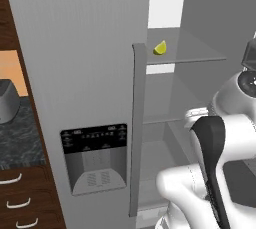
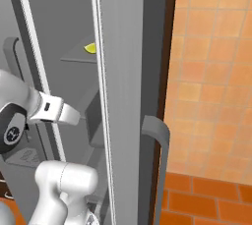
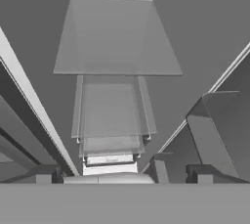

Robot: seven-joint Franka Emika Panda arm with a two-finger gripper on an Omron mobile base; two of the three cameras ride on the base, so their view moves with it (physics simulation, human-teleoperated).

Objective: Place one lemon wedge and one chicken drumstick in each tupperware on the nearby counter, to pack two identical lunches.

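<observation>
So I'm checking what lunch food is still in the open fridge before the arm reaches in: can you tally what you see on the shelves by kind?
Lemon wedge: 1, on the upper glass shelf
Chicken drumsticks: 0 in sight
Total food items visible: 1
The gripper is open and holds nothing.

Yellow-green lemon wedge (image 1: 160,48), grey fridge (image 1: 75,48), black-grey marbled counter (image 1: 17,138).

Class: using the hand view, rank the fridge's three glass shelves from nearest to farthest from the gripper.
1. Top shelf: largest, high in the view, closest to the open gripper.
2. Middle shelf: directly below it.
3. Lowest shelf: smallest, deepest down.
</observation>
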